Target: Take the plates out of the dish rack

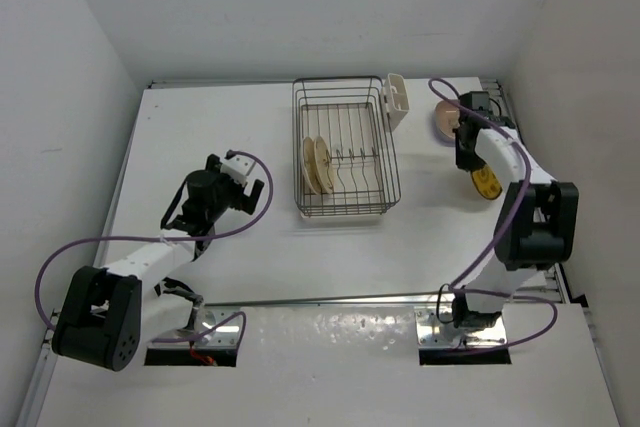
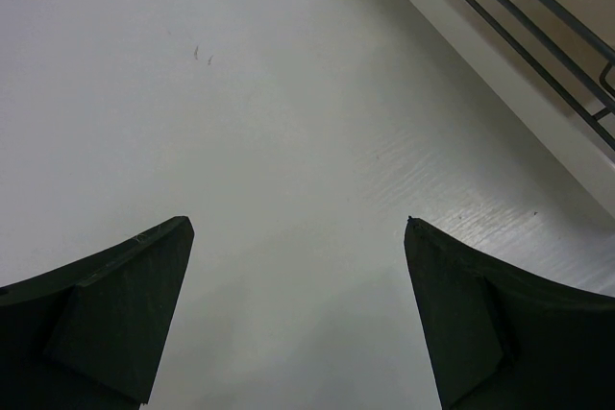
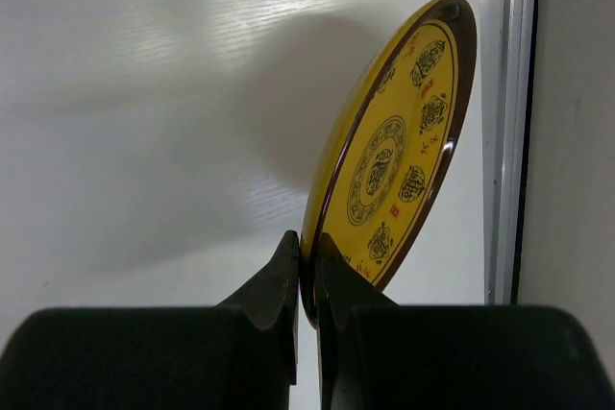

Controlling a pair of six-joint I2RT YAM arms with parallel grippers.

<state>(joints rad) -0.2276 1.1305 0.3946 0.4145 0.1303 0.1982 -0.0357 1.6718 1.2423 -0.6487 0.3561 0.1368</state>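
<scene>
The silver wire dish rack (image 1: 346, 205) stands at the table's middle back, with two cream plates (image 1: 317, 164) upright in its left part. My right gripper (image 3: 307, 249) is shut on the rim of a yellow-gold patterned plate (image 3: 399, 146), which it holds on edge above the table near the right edge; the plate also shows in the top view (image 1: 487, 183). A pinkish-beige plate (image 1: 444, 119) lies flat at the back right. My left gripper (image 2: 300, 228) is open and empty above bare table, left of the rack (image 2: 538, 36).
A white cutlery cup (image 1: 396, 100) is clipped to the rack's back right corner. A raised rail (image 3: 504, 122) runs along the table's right edge, close to the held plate. Walls close in the table on three sides.
</scene>
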